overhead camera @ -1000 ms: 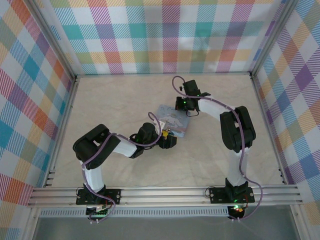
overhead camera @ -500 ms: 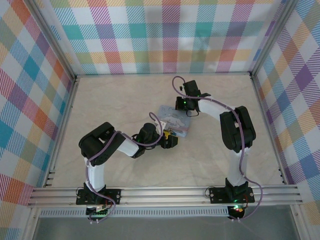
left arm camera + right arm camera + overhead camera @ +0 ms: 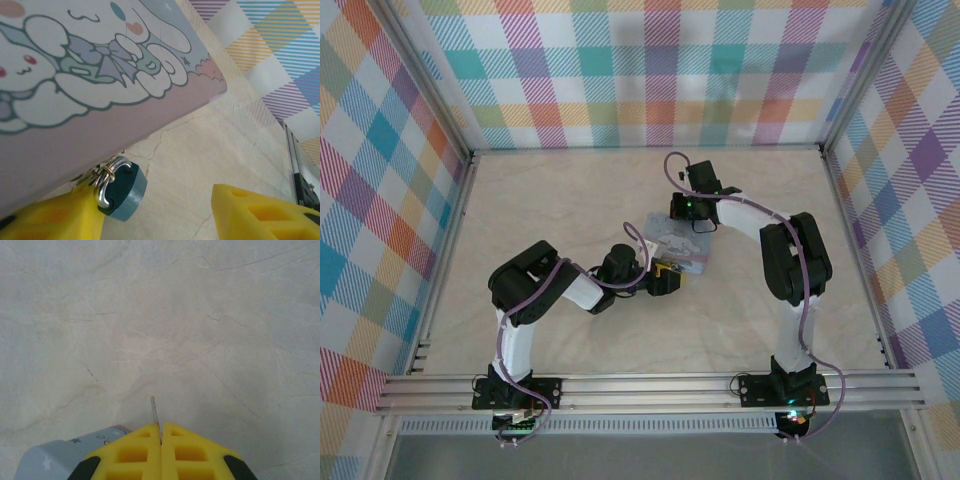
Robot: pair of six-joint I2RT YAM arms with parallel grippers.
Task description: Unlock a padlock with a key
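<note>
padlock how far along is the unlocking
Done: right gripper jaws shut on a thin metal blade, likely the key. In hand: left gripper jaws open around the padlock. Left: key into lock, turn; the shackle looks closed on the box.

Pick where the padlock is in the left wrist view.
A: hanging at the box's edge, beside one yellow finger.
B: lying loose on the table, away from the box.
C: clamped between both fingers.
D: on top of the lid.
A: the padlock hangs under the edge of the box, next to one finger of the left pincer, whose other finger stands apart.
</note>
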